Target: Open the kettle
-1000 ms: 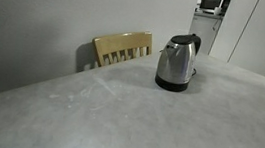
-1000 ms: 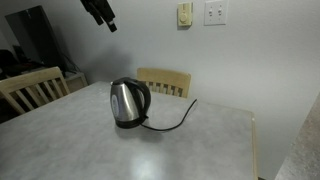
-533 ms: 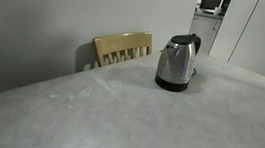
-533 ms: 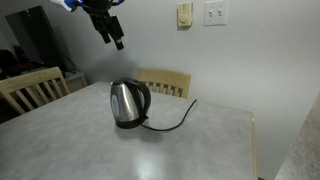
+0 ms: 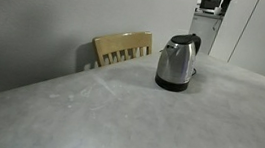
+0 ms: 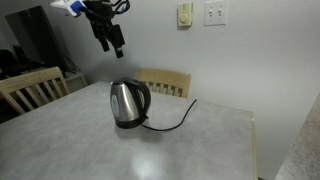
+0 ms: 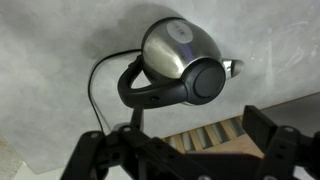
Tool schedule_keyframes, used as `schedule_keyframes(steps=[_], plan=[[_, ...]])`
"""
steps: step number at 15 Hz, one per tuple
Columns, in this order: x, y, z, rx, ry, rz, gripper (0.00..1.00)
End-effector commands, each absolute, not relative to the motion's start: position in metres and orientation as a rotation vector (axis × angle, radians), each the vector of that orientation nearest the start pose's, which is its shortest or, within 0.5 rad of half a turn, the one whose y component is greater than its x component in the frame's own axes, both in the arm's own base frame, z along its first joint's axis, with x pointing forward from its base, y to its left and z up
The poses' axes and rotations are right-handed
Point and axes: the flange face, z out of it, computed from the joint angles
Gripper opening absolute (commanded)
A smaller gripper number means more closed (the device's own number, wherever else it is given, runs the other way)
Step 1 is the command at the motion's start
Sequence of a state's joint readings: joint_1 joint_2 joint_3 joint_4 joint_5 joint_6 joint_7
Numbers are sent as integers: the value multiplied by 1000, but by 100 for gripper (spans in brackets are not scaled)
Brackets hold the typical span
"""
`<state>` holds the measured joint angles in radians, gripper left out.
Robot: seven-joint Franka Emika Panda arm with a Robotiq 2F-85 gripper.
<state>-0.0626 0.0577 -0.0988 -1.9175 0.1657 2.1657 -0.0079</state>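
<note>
The kettle (image 5: 178, 62) is brushed steel with a black lid, handle and round base. It stands upright on the grey table in both exterior views (image 6: 128, 103), lid shut. My gripper (image 6: 108, 40) hangs in the air well above the kettle, slightly to the left. It just shows at the top edge of the exterior view from across the table. In the wrist view the kettle (image 7: 180, 58) is seen from above, with its black lid (image 7: 208, 78) and handle (image 7: 150, 92). The gripper (image 7: 185, 150) is open and empty, its fingers wide apart.
The kettle's black cord (image 6: 176, 117) runs over the table (image 6: 190, 150) towards the wall. A wooden chair (image 6: 166, 80) stands behind the kettle, also in the exterior view from across the table (image 5: 122, 49). Another chair (image 6: 30, 88) stands at the table's side. Wall switches (image 6: 215, 12) are above.
My gripper has come down from the top of the picture towards the kettle. The kettle has not moved.
</note>
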Motion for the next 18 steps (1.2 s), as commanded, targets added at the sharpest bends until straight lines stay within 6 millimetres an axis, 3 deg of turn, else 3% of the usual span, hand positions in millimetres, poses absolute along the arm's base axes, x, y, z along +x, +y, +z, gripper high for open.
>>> schedule_keyframes(steps=[1, 6, 11, 15, 16, 18], plan=[[585, -81, 481, -2994, 346, -312, 100], [606, -77, 472, -3058, 346, -244, 100], [627, -116, 463, -3041, 327, -147, 99], [644, -147, 459, -2958, 336, -98, 82], [649, -150, 459, -2948, 338, -85, 68], [658, -152, 461, -2941, 338, -70, 53]])
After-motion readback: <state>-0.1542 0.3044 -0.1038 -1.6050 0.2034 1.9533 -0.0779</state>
